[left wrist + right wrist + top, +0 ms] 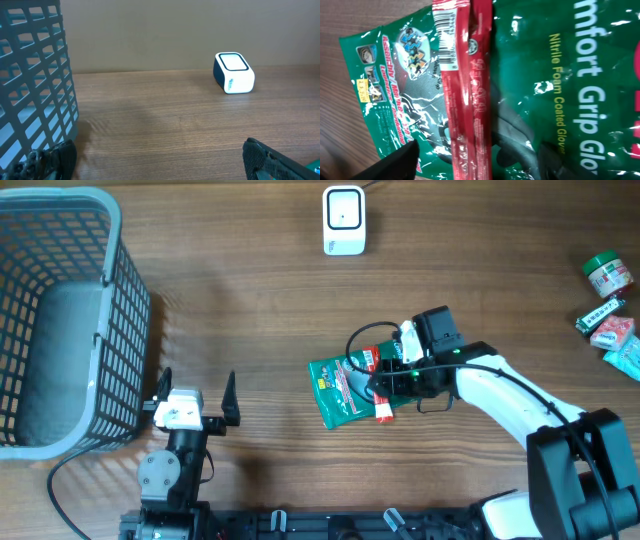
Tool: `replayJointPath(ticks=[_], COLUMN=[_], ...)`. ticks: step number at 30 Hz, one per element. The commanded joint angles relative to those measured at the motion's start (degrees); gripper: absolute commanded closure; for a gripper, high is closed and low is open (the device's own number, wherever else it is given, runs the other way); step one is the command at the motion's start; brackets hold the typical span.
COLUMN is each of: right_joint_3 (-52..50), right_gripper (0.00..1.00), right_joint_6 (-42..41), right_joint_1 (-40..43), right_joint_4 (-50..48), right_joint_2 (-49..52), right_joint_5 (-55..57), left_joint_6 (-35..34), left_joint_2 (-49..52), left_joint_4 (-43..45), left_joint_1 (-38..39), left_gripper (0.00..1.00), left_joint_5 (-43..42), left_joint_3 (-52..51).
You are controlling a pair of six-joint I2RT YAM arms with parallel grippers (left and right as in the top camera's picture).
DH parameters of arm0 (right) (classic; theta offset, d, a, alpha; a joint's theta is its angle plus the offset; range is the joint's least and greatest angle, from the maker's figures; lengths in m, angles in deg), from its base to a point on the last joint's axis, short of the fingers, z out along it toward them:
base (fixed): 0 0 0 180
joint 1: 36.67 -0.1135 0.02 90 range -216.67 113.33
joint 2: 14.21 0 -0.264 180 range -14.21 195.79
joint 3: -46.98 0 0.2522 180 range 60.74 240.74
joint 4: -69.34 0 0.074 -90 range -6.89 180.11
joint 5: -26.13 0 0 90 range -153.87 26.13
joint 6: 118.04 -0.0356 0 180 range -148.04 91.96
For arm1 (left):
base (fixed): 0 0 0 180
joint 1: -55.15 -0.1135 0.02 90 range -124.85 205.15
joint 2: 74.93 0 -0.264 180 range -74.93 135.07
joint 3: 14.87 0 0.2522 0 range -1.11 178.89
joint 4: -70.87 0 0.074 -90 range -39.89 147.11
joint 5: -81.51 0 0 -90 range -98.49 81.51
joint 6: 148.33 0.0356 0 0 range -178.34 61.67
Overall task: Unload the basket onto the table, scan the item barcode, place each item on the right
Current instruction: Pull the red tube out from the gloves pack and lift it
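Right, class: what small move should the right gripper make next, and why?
Probably lower and close on the red packet. The right gripper is over it, and the packet lies flat on the glove pack, well apart from the scanner, so it likely needs gripping before any scan.

Wood table (250, 310), grey basket (128, 330) L, white scanner (343, 220), green glove pkt (338, 398) ctr, small pkgs (612, 330) R

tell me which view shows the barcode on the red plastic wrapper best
Right wrist: its close-up shows the barcode large and clear on the red plastic wrapper. Overhead gives only a small red strip, bars unreadable. Left wrist shows none of it.
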Motion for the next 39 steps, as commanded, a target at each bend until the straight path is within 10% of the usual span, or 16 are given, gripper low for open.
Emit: replayJointPath(ticks=[1,5,10,16,39], right_joint_3=[-0.3,-0.3,-0.3,-0.3,6.6], right_gripper=[0.11,0.09,0.36,0.95,0.95], right_joint_6=[-1.0,-5.7,-9.2,-12.1,-0.7], right_joint_1=[-3.1,-6.6,-7.9,-7.9,-7.9], right_joint_4=[0.8,1.2,1.0,0.5,1.9], right_joint_2=[0.6,1.1,5.2,11.2,0.9], right_joint_5=[3.5,10.8,13.9,11.2,0.4], left_joint_6=[-0.3,-0.3,-0.3,-0.3,-0.3], left_joint_2=[-0.5,-0.5,-0.5,-0.5,-0.5], left_joint_4=[-0.2,-0.2,-0.2,-0.2,-0.2], left_joint_1=[-0.2,-0.2,-0.2,-0.2,-0.2], left_gripper=[0.00,0.00,0.00,0.00,0.00], left_joint_5=[-0.9,-0.9,-0.9,-0.9,-0.9], left_joint_3=[-0.3,-0.3,-0.3,-0.3,-0.3])
